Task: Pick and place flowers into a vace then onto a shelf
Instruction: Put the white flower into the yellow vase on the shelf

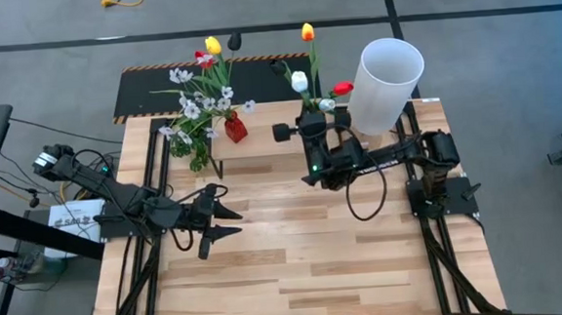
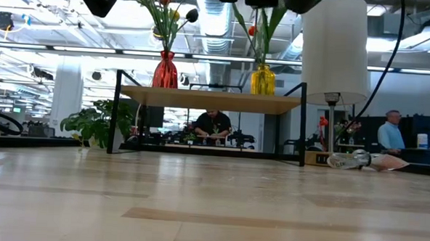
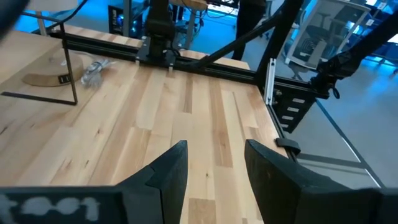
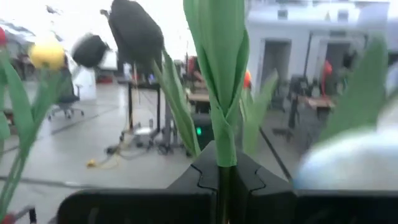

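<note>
On the shelf (image 2: 208, 100) stand a red vase (image 2: 166, 69) and a yellow vase (image 2: 262, 80), each with flowers in it. From above, the red vase (image 1: 234, 129) carries yellow, red, black and small white blossoms (image 1: 199, 94). My right gripper (image 1: 311, 117) hovers over the yellow vase and is shut on a green flower stem (image 4: 219, 124). Orange (image 1: 307, 31), white (image 1: 299, 80) and red (image 1: 343, 88) tulips stand around it. My left gripper (image 1: 216, 218) hangs open over the table's left half with nothing between its fingers (image 3: 174, 171). My right gripper pinches a leaf-wrapped green stem (image 4: 221, 158) between its two fingers. The fingers come roughly level and lie across the stem. The stem stands upright and rises above the fingers out of the picture. Green leaves (image 2: 266, 28) run down from the gripper into the yellow vase.
A tall white cylinder (image 1: 388, 73) stands just right of my right gripper at the table's far right. A green leafy plant stands by the shelf's left legs. Crumpled plastic on a cardboard piece (image 2: 358, 162) lies at the right. People (image 2: 213, 124) are beyond the table.
</note>
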Controlling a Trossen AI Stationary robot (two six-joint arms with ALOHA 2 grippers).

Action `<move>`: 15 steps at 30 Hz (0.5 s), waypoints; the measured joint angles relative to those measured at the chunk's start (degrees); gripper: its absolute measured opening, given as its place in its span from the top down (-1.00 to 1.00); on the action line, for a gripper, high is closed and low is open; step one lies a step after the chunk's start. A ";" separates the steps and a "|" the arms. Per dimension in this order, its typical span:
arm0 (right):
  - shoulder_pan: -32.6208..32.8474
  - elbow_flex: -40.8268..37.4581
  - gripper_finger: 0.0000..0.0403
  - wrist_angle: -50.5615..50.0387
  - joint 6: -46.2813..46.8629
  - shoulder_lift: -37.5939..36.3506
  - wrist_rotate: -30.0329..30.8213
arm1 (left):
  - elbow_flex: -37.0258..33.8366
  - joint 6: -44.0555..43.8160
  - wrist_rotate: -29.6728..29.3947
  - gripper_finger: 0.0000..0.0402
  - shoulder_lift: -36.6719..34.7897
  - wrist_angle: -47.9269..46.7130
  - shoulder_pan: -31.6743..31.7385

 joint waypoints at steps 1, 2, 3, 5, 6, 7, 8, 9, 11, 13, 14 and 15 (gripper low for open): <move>-0.30 0.14 1.00 0.01 -0.41 0.01 -1.69 | 0.00 0.00 -0.02 0.26 0.00 0.00 0.00; -0.58 0.33 1.00 -0.06 -0.51 0.01 -3.03 | 0.00 0.00 -0.08 0.26 0.00 0.01 0.00; -0.87 0.37 1.00 -0.23 -0.51 0.01 -3.81 | 0.00 0.00 -0.29 0.26 0.00 0.00 0.00; -1.54 0.39 1.00 -1.23 -0.65 0.01 -3.81 | 0.00 0.00 -0.44 0.26 0.00 -0.03 0.00; -1.98 0.39 1.00 -1.42 -1.19 0.05 -3.81 | 0.00 0.06 -0.44 0.26 0.00 -0.07 0.00; -2.43 0.39 1.00 -1.44 -1.71 0.08 -4.07 | 0.00 0.36 -0.44 0.26 0.00 -0.09 0.00; -2.80 0.39 1.00 -1.42 -2.07 0.08 -4.68 | 0.00 0.53 -0.44 0.26 0.00 -0.13 0.00; -3.20 0.39 1.00 -1.38 -2.64 0.08 -5.34 | 0.00 0.67 -0.44 0.26 0.00 -0.18 0.00; -3.88 0.39 1.00 -1.42 -3.93 0.08 -5.68 | 0.00 1.02 -0.44 0.26 0.00 -0.18 0.00; -4.63 0.39 1.00 -1.41 -4.91 0.08 -5.68 | 0.00 1.54 -0.44 0.26 0.00 -0.18 0.00; -5.02 0.39 1.00 -1.41 -4.95 0.08 -5.70 | 0.00 1.83 -0.44 0.26 0.00 -0.18 0.00; -5.43 0.39 1.00 -1.41 -4.94 0.08 -5.73 | 0.00 2.12 -0.44 0.26 0.00 -0.18 0.00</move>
